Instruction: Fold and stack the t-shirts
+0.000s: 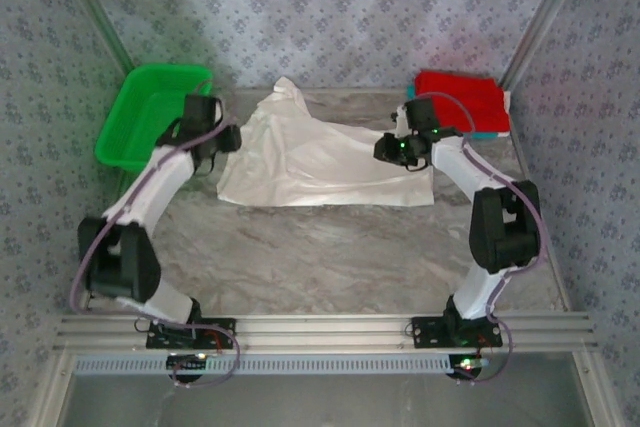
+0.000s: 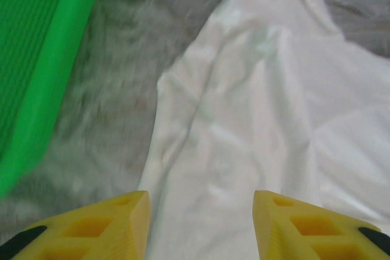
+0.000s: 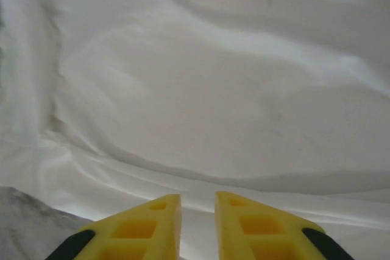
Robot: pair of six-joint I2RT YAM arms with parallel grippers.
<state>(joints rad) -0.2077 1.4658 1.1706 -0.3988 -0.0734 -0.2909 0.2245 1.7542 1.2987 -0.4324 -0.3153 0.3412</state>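
A white t-shirt (image 1: 320,157) lies spread and rumpled on the marble table, one corner bunched up at the back (image 1: 285,92). My left gripper (image 1: 232,139) hovers at its left edge. In the left wrist view that gripper (image 2: 201,211) stands open over the white cloth (image 2: 262,108) with nothing between its yellow fingers (image 2: 122,223). My right gripper (image 1: 385,150) is at the shirt's right edge. The right wrist view has this gripper (image 3: 198,211) low over the white cloth (image 3: 213,89), jaws nearly together with a narrow gap; whether cloth is pinched is unclear. A folded red shirt (image 1: 460,97) lies on a teal one (image 1: 490,134) at the back right.
A green plastic basket (image 1: 150,112) stands at the back left, its rim (image 2: 55,83) close beside the left gripper. Patterned walls enclose the table on three sides. Bare marble (image 1: 330,257) stretches between the shirt and the arm bases.
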